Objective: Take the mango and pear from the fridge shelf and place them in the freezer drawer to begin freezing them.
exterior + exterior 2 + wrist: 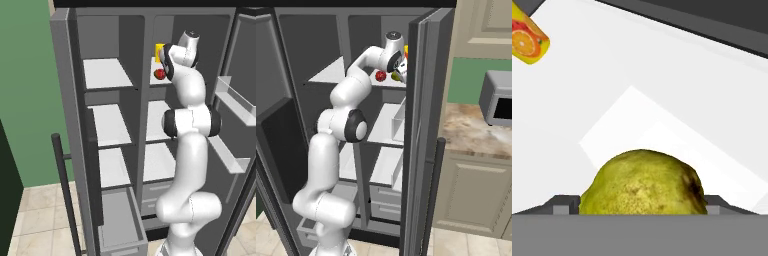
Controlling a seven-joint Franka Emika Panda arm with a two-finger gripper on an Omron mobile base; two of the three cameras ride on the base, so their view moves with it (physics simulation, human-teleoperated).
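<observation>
The yellow-green pear (pixel 643 182) fills the gap between my two fingertips (pixel 566 204), which press on its sides, so my gripper (pixel 641 204) is shut on it. The pear (pixel 396 76) rests at the level of the white fridge shelf (pixel 662 75) in the upper right compartment. Just left of it on the same shelf (pixel 384 85) lies the red mango (pixel 380 75); the mango (pixel 159 74) also peeks out beside my forearm. The freezer drawer (pixel 120 220) stands pulled out at the bottom left of the fridge.
A yellow carton (pixel 527 42) with an orange picture stands at the back of the shelf. The right fridge door (pixel 421 130) stands open close beside my hand, with door bins (pixel 235 102). A counter with a microwave (pixel 498 97) is to the right.
</observation>
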